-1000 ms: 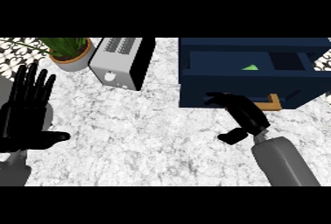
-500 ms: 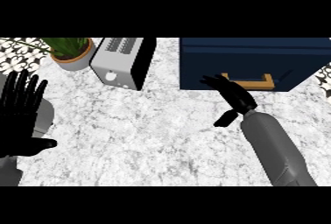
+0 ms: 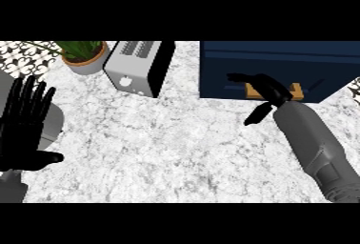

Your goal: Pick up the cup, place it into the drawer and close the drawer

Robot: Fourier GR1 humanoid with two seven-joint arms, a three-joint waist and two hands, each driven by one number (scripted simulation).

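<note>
White marble counter (image 3: pixel 175 143) fills most of what I see from the head view, grey-veined and running from the lower edge up to the appliances at the back. At the upper right sits the dark blue drawer cabinet (image 3: pixel 277 62), its front flush and shut as far as I can judge, with a small wooden handle (image 3: pixel 299 91) showing low on its face. I cannot see the cup anywhere; if it is inside the drawer, the closed front hides it from me.

My right forearm (image 3: pixel 313 143) comes in grey from the lower right corner and angles up toward the cabinet. At its end the right hand (image 3: pixel 264 88) lies against the drawer front, just beside the handle and partly covering it; its fingers look straight and extended toward the left, the thumb hanging down over the counter, and they hold nothing.

On the far left my left hand (image 3: pixel 25 128) rests open near the edge, fingers spread and pointing up, thumb out to the right.

Behind it, a silver toaster (image 3: pixel 137 66) with a black side stands at the back of the counter. Just left of it is a potted plant (image 3: pixel 84 57) in a grey pot
</note>
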